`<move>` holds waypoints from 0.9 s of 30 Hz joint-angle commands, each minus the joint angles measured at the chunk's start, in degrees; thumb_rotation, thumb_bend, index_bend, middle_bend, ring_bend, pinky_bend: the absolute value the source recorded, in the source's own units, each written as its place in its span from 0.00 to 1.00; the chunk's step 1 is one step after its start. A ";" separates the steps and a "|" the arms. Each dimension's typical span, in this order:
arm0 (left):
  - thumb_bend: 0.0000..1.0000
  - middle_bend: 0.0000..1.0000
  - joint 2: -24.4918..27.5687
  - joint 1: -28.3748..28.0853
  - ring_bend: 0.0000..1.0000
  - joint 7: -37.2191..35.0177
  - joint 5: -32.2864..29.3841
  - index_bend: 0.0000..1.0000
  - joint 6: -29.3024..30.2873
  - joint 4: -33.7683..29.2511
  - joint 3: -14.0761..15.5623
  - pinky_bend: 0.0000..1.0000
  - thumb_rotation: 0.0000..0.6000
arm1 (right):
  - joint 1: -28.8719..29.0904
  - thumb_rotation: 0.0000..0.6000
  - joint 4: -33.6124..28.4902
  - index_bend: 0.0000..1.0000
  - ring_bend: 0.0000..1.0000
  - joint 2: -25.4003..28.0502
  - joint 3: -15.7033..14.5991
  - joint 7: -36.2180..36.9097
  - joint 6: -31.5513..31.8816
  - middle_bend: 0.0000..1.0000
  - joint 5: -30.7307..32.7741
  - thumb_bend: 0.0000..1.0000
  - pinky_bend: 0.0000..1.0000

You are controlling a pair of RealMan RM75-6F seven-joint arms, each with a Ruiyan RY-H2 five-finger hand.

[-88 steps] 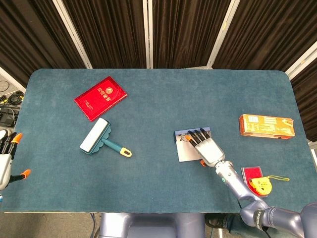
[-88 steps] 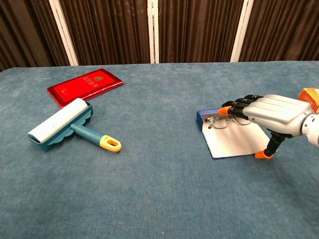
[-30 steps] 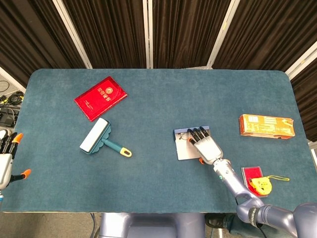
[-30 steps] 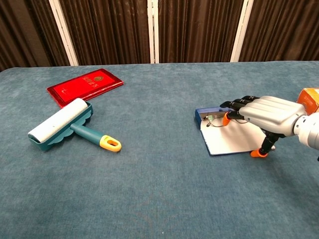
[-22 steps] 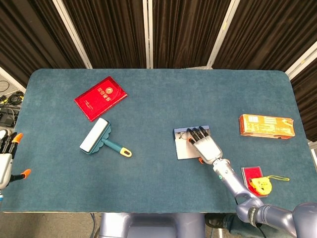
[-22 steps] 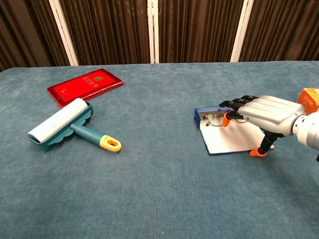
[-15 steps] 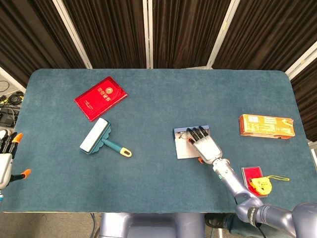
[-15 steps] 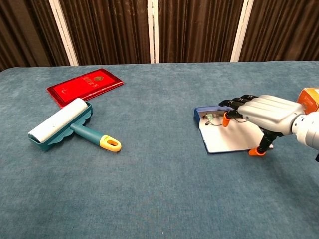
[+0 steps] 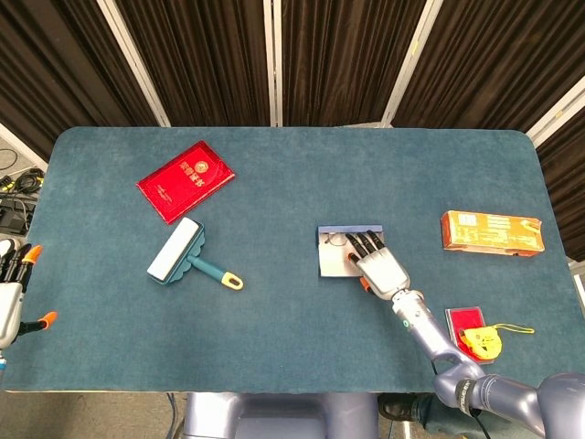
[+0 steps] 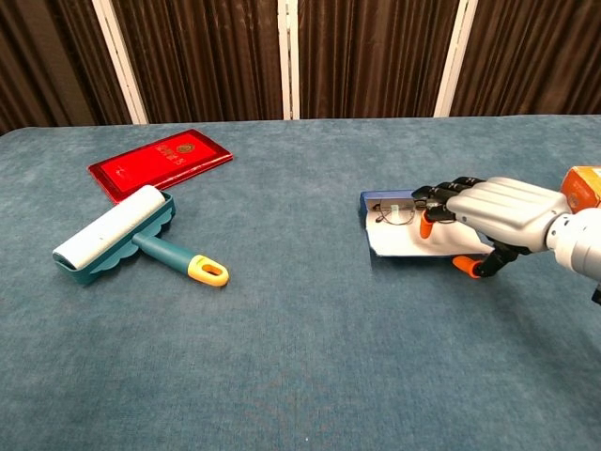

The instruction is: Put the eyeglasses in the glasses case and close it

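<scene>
One table: the blue-green felt table (image 9: 292, 174) fills both views, with dark curtains behind its far edge.
Right hand: the right hand (image 9: 379, 268) (image 10: 493, 212) lies palm down over the right part of the glasses case, dark fingers (image 10: 439, 193) reaching left toward the eyeglasses, thumb curled in under the near edge of the flap; it rests on the case, and whether it actually grips the flap cannot be told.
Left hand: the left hand (image 9: 11, 283) shows only at the far left edge of the head view, thumb and fingertips over the table's left edge, fingers spread and holding nothing.
Red booklet: the red booklet (image 9: 186, 180) (image 10: 161, 161) lies flat at far left.
Lint roller: the lint roller (image 9: 189, 255) (image 10: 127, 237) lies just near of the booklet, its yellow-tipped handle pointing right and near.
Orange box: the orange box (image 9: 492, 232) lies at the right side, well apart from the case; the chest view catches only its corner.
Glasses case: the glasses case (image 9: 333, 251) (image 10: 399, 235) sits open right of centre, blue wall at its far-left side and pale flap raised a little off the felt.
Eyeglasses: the eyeglasses (image 9: 337, 240) (image 10: 395, 215) lie inside the case against the blue wall, just left of the fingertips.
Red card: the red card (image 9: 462, 318) lies at near right.
Yellow tape measure: the yellow tape measure (image 9: 483, 342) rests on the card's near edge.
</scene>
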 commanded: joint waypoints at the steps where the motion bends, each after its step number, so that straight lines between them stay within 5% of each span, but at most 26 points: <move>1: 0.00 0.00 -0.02 -0.02 0.00 0.03 -0.04 0.00 -0.06 0.02 0.01 0.00 1.00 | 0.10 1.00 0.45 0.34 0.00 -0.39 0.17 0.34 0.20 0.00 -0.12 0.39 0.00; 17: 0.00 0.00 0.04 -0.08 0.00 -0.20 -0.14 0.00 -0.17 0.02 -0.03 0.00 1.00 | -0.29 1.00 1.65 0.62 0.00 -0.03 -0.93 4.07 4.05 0.06 -4.32 0.45 0.00; 27: 0.00 0.00 -0.14 -0.31 0.00 0.03 -0.20 0.00 -0.80 0.09 0.20 0.00 1.00 | -1.31 1.00 -9.53 0.66 0.00 11.23 -7.23 3.10 6.03 0.07 -12.40 0.49 0.00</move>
